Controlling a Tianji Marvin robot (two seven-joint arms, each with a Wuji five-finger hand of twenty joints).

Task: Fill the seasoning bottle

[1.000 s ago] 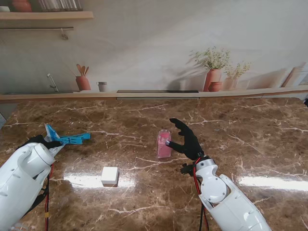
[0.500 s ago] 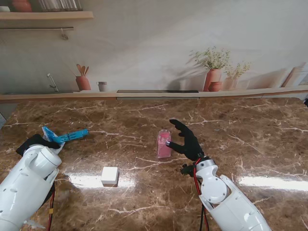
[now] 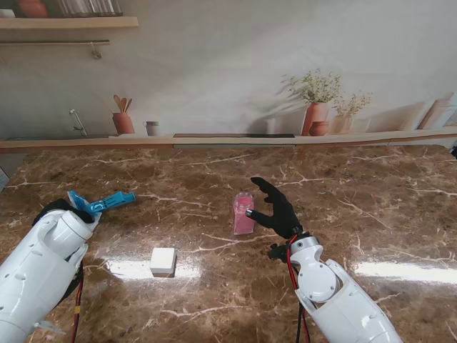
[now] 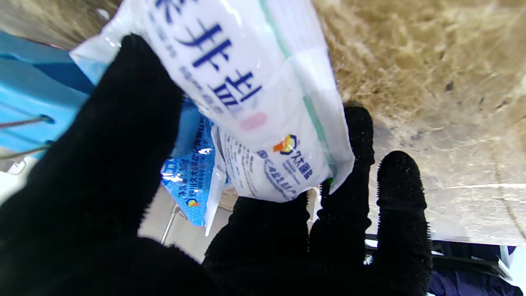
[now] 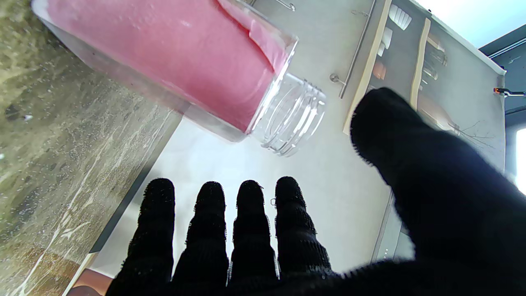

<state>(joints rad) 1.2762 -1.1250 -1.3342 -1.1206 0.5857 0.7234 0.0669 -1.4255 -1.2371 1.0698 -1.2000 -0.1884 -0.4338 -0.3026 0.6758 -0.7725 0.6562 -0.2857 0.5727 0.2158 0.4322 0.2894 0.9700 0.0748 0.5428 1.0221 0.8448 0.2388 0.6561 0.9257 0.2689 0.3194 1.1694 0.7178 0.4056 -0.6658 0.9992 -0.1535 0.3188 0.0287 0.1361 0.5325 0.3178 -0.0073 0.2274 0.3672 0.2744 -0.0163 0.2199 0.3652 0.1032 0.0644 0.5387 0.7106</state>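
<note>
Small white square cap lying on the brown marbled counter, nearest to me; right robot hand in black glove, fingers spread, holding nothing, thumb just beside the clear square seasoning bottle with pink contents, upright at counter centre, threaded neck uncapped; left robot hand at the left, clamped on a blue-and-white printed plastic refill bag, resting on the counter.
</note>
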